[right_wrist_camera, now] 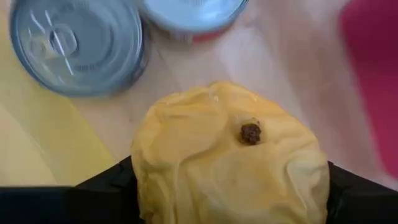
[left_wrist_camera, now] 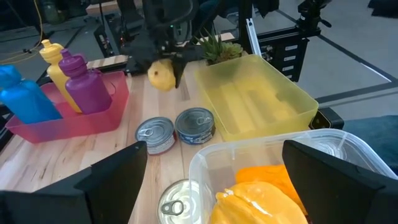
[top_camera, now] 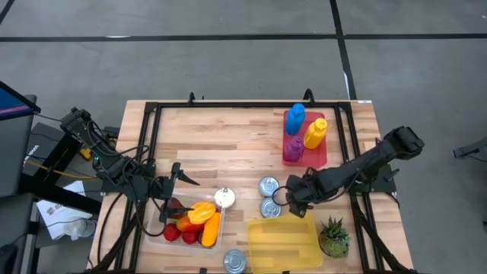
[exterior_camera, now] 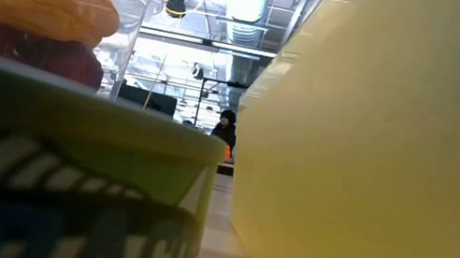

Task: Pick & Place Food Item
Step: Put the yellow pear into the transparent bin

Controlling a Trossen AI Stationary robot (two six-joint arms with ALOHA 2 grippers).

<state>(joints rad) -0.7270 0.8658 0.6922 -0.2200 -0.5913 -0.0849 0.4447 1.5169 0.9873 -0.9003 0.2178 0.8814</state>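
My right gripper [top_camera: 290, 192] pinches a yellow fruit [right_wrist_camera: 230, 155] between both fingers, hovering beside two cans [top_camera: 268, 185] near the yellow bin [top_camera: 283, 243]. My left gripper [top_camera: 176, 183] waits over the clear container [top_camera: 156, 230] of produce, fingers spread wide.

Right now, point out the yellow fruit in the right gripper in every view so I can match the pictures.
High view: hidden under the right gripper, beside the two cans.
Low view: not in it.
Left wrist view: yellow fruit between dark fingers, beyond the cans.
Right wrist view: fills the centre, fingers on both sides.
Shared landmark: the two cans.
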